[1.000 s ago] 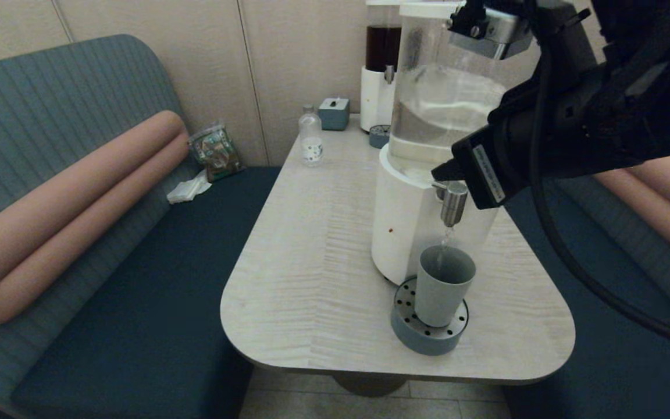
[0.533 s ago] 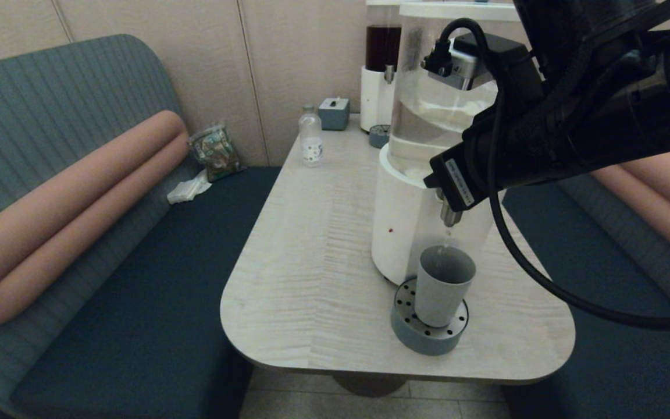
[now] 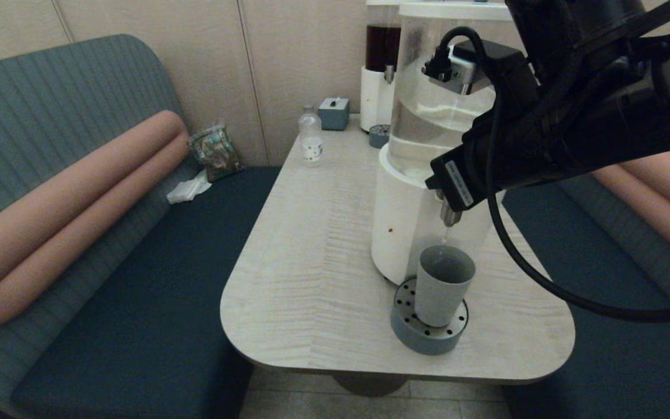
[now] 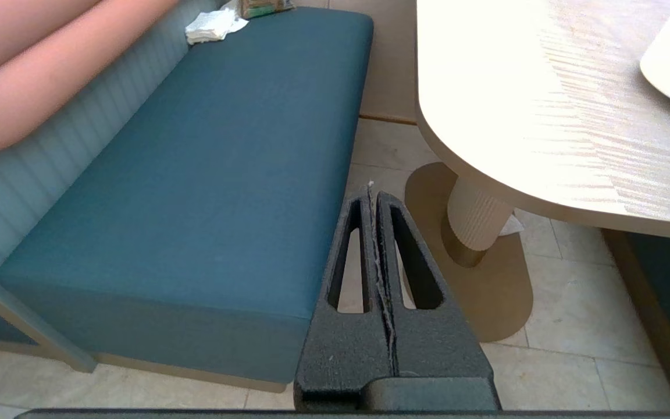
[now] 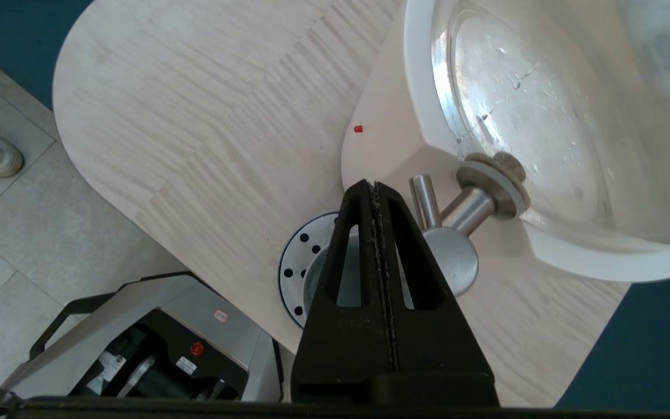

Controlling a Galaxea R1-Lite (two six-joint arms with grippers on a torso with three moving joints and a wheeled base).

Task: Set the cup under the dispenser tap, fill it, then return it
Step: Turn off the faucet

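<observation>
The cup [image 3: 444,283], a matte grey-blue tapered tumbler without a handle, stands upright on the perforated metal top of a round blue-grey drip tray [image 3: 422,340], right under the dispenser tap [image 3: 450,216], a short brushed-metal cylindrical spout. The tap juts from the smooth white base of the large dispenser [image 3: 396,221], whose clear cylindrical tank holds pale liquid. The tray sits near the front edge of a pale wood-grain table [image 3: 312,279] with rounded corners. The right gripper [image 5: 374,187] hovers above the tap, its two black slotted fingers pressed together with nothing between them; in the right wrist view their tips lie just beside the tap's steel tube and over the rim of the tray. The left gripper [image 4: 371,195] hangs low off the table beside the teal padded bench seat [image 4: 207,163], fingers likewise closed on nothing, above the tiled floor. Farther back on the table stand a small clear plastic bottle [image 3: 310,137] and a dark-liquid dispenser [image 3: 380,75].
</observation>
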